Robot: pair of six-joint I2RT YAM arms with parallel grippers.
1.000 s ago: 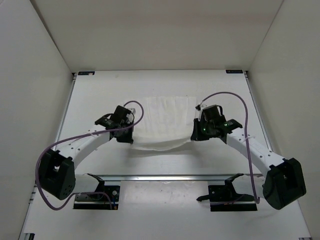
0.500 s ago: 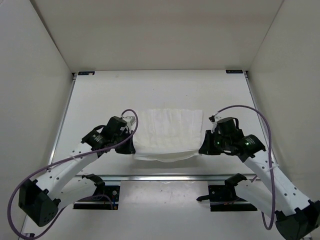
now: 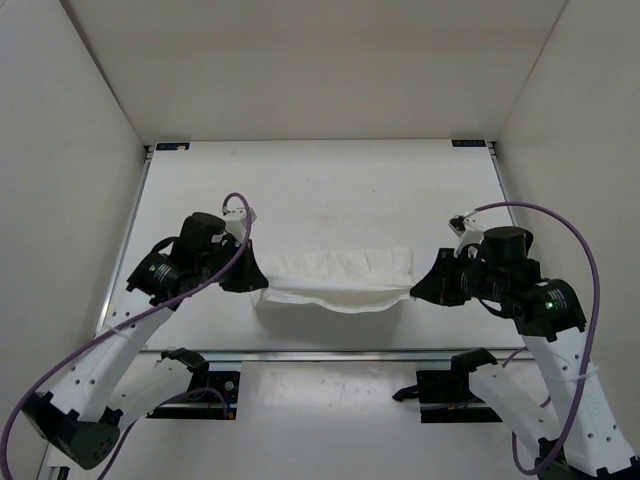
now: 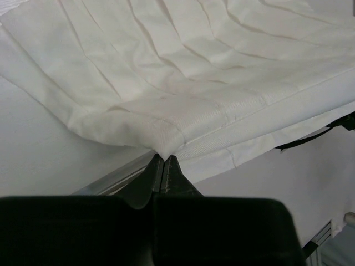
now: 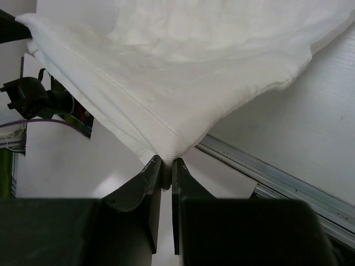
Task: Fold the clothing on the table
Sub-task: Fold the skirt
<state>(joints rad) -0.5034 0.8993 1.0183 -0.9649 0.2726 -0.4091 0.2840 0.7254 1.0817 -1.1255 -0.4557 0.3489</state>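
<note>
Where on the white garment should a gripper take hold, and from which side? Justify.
Grip the clothing at its two near hemmed corners, one from each outer side, as the left gripper and right gripper do: the stitched hem stiffens them, and the limp cloth spreads between.

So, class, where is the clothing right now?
In the top view the clothing is stretched between the left gripper and right gripper, each pinching a corner, over the near half of the table.

Right hand pinches a hemmed corner of the clothing, fingers nearly together. The wrinkled fabric fans up and away from the grip, above the bench. Metal rail runs lower right. Black hardware and purple cable sit at left edge.
</note>
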